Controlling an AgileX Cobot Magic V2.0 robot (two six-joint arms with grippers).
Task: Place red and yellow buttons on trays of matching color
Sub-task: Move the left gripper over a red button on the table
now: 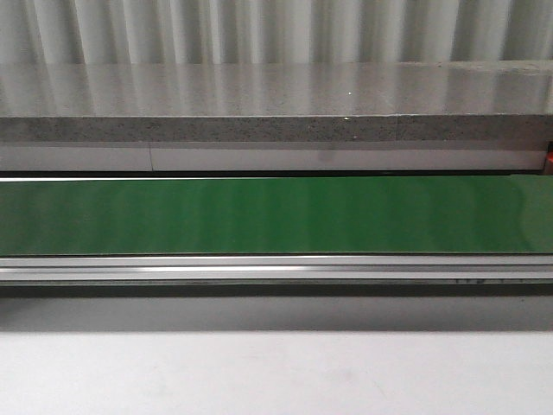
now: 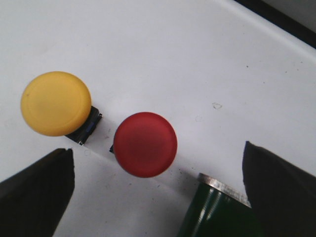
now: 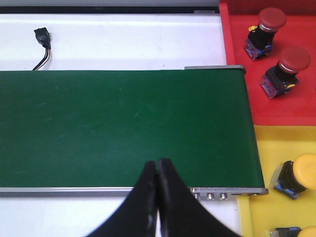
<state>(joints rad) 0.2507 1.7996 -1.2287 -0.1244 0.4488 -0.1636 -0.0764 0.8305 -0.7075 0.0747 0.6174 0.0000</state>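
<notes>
In the left wrist view a red button (image 2: 145, 143) and a yellow button (image 2: 56, 103) stand side by side on the white table. My left gripper (image 2: 158, 185) is open above them, its black fingers (image 2: 37, 195) wide apart, the red button just ahead of the gap. In the right wrist view my right gripper (image 3: 158, 165) is shut and empty over the green belt (image 3: 123, 128). A red tray (image 3: 237, 59) holds two red buttons (image 3: 269, 22). A yellow tray (image 3: 266, 163) below it holds yellow buttons (image 3: 301, 173). No gripper shows in the front view.
The green conveyor belt (image 1: 276, 214) runs across the front view with a metal rail (image 1: 276, 268) in front and a grey ledge (image 1: 276, 130) behind. The belt's roller end (image 2: 217, 212) sits near my left gripper. A small black connector with wires (image 3: 42, 39) lies beyond the belt.
</notes>
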